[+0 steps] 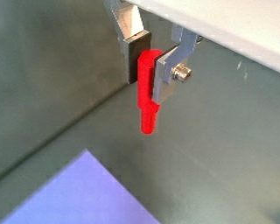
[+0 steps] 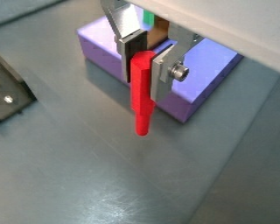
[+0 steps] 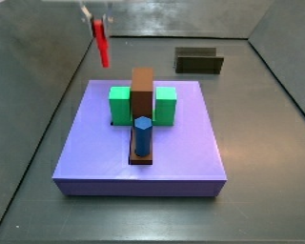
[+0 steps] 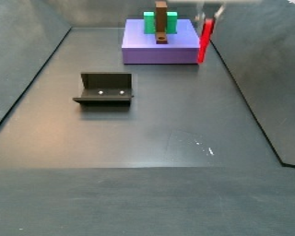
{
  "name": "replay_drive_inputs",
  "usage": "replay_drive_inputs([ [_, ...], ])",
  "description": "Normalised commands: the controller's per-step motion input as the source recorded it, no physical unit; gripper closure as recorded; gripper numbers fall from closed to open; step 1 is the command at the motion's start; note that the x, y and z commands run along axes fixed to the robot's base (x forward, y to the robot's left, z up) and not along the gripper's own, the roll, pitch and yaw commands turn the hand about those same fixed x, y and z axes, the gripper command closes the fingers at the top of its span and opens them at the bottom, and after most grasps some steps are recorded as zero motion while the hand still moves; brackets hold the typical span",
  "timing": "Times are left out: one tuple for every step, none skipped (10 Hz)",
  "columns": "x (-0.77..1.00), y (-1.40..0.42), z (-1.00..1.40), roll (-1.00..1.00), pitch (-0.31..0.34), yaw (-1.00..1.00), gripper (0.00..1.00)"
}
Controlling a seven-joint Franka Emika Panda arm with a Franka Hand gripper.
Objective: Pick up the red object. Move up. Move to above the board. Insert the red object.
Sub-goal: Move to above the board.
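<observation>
- Nearest in a side view we see bare dark grey surface point(image 4: 150, 184), with the fixture point(image 4: 104, 89) standing on it well apart from everything else.
- In the other side view the board point(image 3: 181, 152) lies closest, with the blue peg point(image 3: 141, 134) upright at the near end of the brown bar point(image 3: 142, 91).
- Two green blocks point(image 3: 121, 105) sit on either side of that bar, touching it.
- Past the board we find the red object point(image 3: 103, 43), held upright in the air beside the board's far left corner and clear of the surface.
- The gripper point(image 1: 153, 63) has its jaws closed on the top part of the red object; in both wrist views the rod hangs down between the silver plates, its lower end free.
- In a wrist view the board point(image 2: 108, 48) lies behind the rod point(image 2: 142, 92), and the gripper point(image 2: 150, 54) is not yet over the board's top.
- Farthest back stands the fixture point(image 3: 200, 61) near the rear wall.
</observation>
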Motion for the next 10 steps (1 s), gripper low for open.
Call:
replay_drive_inputs([
  [0.00,0.00,1.40,0.00,0.000,0.00,1.00],
  [-0.01,0.00,1.40,0.00,0.019,0.00,1.00],
  [-0.07,0.01,1.40,0.00,0.035,0.00,1.00],
  [-0.05,0.00,1.40,-0.02,0.004,0.00,1.00],
  [0.06,-0.01,1.40,-0.02,0.059,0.00,1.00],
  [0.05,0.00,0.68,-0.02,0.110,-0.01,1.00],
  [0.03,0.00,0.29,-0.02,0.097,-0.01,1.00],
  [0.97,-1.40,0.35,0.07,0.288,-0.02,1.00],
  [0.96,-1.40,0.33,0.09,0.280,-0.02,1.00],
  [1.07,-1.40,0.29,0.13,0.357,0.01,1.00],
])
